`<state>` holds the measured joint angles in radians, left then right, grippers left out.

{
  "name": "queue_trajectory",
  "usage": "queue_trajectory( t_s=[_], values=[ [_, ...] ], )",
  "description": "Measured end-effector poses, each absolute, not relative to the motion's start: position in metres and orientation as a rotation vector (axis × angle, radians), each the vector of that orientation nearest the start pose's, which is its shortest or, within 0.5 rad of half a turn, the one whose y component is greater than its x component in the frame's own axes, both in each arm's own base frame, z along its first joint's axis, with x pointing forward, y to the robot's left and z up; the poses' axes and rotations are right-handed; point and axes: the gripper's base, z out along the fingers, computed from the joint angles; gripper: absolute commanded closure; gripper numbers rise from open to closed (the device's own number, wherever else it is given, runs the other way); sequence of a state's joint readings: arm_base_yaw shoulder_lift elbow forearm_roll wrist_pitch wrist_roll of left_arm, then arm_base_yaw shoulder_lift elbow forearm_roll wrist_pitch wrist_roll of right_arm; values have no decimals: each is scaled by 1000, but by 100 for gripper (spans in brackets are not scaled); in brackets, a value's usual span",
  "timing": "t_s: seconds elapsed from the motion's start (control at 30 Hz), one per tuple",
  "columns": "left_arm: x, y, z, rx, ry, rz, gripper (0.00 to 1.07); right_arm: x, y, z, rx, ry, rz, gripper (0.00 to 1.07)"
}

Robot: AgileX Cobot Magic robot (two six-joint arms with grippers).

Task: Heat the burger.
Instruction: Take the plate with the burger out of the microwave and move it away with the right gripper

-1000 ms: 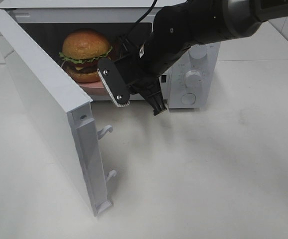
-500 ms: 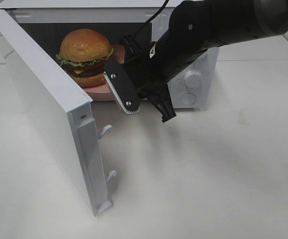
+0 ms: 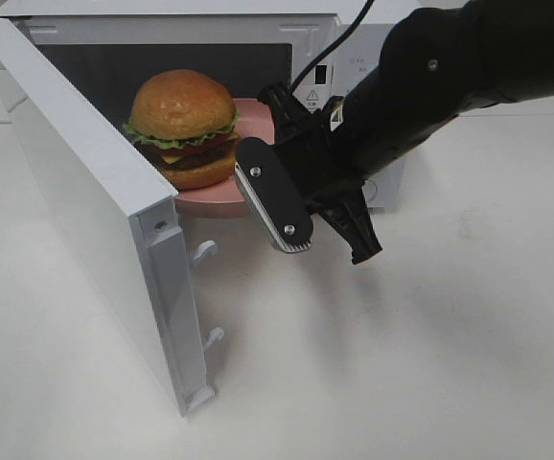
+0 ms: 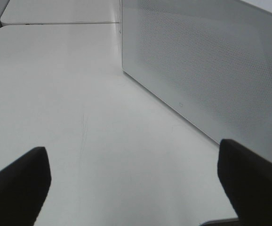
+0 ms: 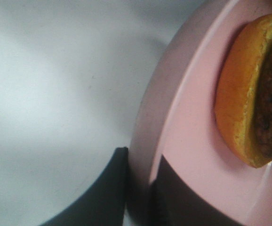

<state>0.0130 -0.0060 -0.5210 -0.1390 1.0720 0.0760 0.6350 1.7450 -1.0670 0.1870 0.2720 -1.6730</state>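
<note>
Two dark right fingers (image 5: 166,197) pinch the smooth pink plate (image 5: 188,141) bearing the glossy domed burger (image 3: 183,129).

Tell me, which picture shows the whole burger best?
The exterior high view: the burger shows whole there, on the pink plate in the open microwave. The right wrist view catches only its bottom bun and patty edge. The left wrist view shows none.

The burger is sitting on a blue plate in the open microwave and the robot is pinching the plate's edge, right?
Almost. The plate is pink, not blue; the exterior high and right wrist views both show it. The rest holds: the burger sits on it in the open microwave, and the right gripper pinches its edge.
</note>
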Motion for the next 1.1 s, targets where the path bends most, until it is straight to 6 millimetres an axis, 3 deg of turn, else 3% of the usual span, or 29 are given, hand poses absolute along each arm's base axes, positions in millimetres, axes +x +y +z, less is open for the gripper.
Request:
queue_trajectory(
  t_s=[1.1],
  values=[
    [-9, -11, 283, 73, 2021, -109, 18, 194, 147, 221, -2046, 1212, -340, 107]
  ],
)
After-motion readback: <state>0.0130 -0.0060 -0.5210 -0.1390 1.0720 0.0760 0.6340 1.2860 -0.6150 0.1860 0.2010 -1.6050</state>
